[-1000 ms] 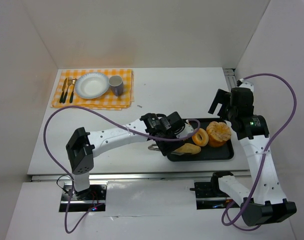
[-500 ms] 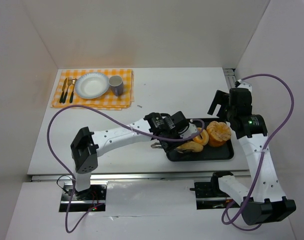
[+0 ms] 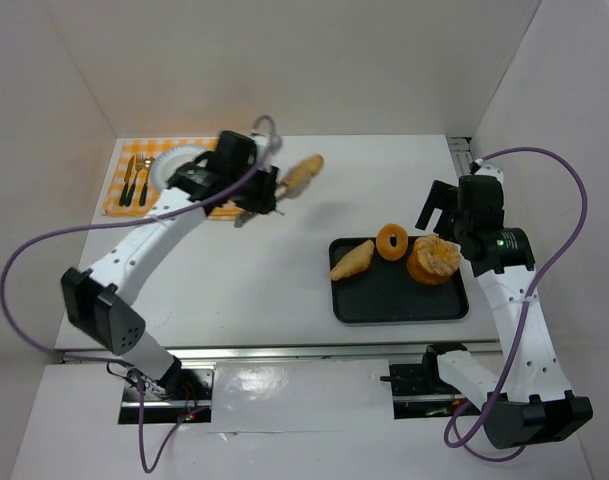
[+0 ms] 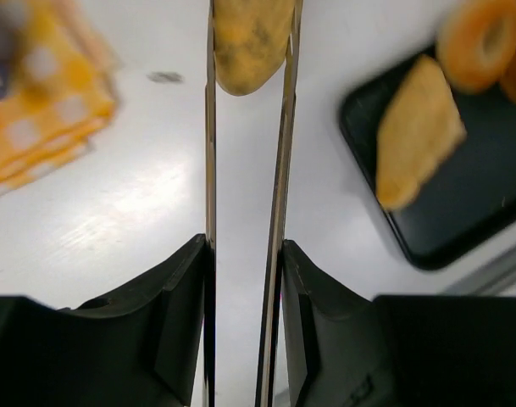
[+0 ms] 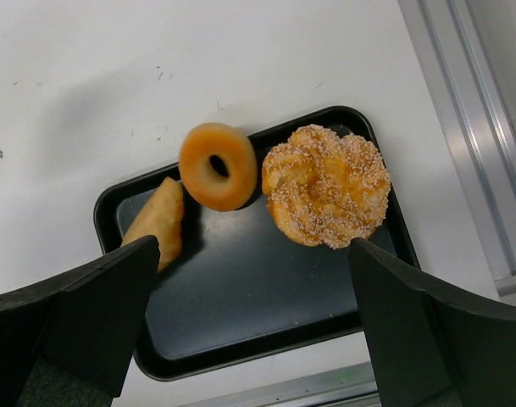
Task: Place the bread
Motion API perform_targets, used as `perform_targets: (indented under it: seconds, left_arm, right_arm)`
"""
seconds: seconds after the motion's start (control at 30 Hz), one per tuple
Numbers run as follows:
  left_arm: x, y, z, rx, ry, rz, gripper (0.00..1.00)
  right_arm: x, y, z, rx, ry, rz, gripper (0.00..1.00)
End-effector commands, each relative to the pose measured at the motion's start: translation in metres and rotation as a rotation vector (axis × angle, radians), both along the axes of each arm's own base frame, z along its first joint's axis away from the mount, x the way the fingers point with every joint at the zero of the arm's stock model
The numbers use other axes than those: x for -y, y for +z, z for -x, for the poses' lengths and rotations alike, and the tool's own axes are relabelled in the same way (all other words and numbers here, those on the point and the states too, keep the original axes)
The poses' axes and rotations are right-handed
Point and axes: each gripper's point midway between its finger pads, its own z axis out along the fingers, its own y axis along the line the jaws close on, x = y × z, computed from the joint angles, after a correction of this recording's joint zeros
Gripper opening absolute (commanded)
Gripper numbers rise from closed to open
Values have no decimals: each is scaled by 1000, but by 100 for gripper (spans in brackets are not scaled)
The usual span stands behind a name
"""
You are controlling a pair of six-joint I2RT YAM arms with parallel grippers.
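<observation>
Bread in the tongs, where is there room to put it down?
The white table between the yellow mat and the black tray is bare. The tray's near half is free too. Its far edge is crowded: pastry, doughnut, sesame bun. The plate looks empty where visible.

Doughnut (image 5: 233, 189), sesame bun (image 5: 325, 186), pastry (image 5: 156, 222) on black tray (image 5: 266, 292)

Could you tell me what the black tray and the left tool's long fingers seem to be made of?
Rectangular black tray: probably coated metal or hard plastic, satin finish, showing only soft reflections. Long thin fingers of the left tool: likely bare metal, as their flat edges look silvery and shiny.
</observation>
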Motion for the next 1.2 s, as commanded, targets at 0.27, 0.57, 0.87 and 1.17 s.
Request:
perform_targets:
  seconds: [0.27, 0.57, 0.87, 1.17]
  left_arm:
    - [-186, 81, -88, 169, 607, 329, 25]
    - [-272, 21, -152, 20, 898, 416, 24]
    - [-300, -47, -176, -122, 993, 346, 58]
    - [-296, -3, -165, -34, 971, 352, 71]
  right_arm:
    - [0, 6, 0, 12, 3, -2, 100]
    - [0, 12, 4, 31, -2, -11, 100]
    - [5, 12, 8, 15, -25, 8, 100]
    - [3, 11, 5, 13, -18, 3, 100]
